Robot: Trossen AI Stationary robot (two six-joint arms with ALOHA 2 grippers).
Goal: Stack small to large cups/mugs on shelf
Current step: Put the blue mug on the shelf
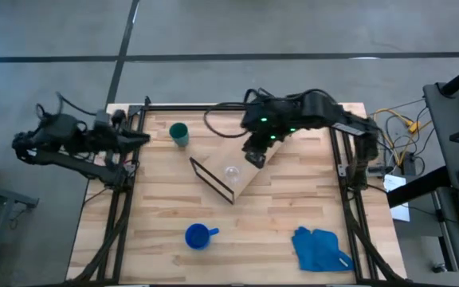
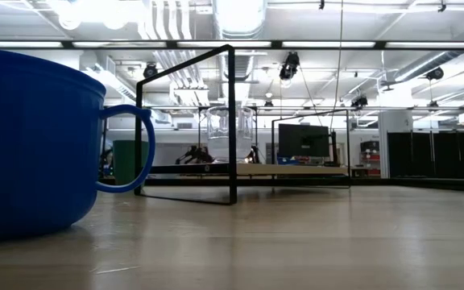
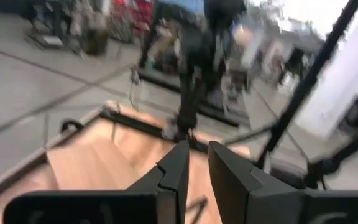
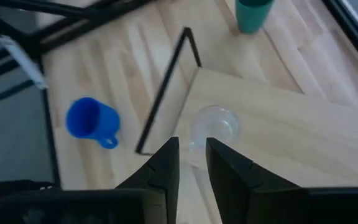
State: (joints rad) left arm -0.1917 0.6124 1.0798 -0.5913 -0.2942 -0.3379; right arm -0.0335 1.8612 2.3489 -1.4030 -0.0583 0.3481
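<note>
Looking down on your light-wood counter (image 1: 293,199), you have the long light-wood shelf board with black wire end frames (image 1: 249,171) lying diagonally near the middle, with the tiny clear glass cup (image 1: 231,171) on it near its lower end. Your right gripper (image 1: 253,153) hangs over the board's upper part. The dark green cup (image 1: 179,134) stands near the far edge, the bright blue handled mug (image 1: 198,236) near the front, and a crumpled blue cloth (image 1: 321,249) at the front right. Your left gripper (image 1: 138,137) waits at the counter's left edge.

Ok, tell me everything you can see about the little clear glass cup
The clear glass cup is small, transparent and handleless, with a round rim, and looks empty. It stands upright on the light-wood shelf, near the black wire frame at one end. Nothing grips it: the right tool hovers well above and to one side of it, fingers narrowly apart. The low view shows it raised above the tabletop.
</note>
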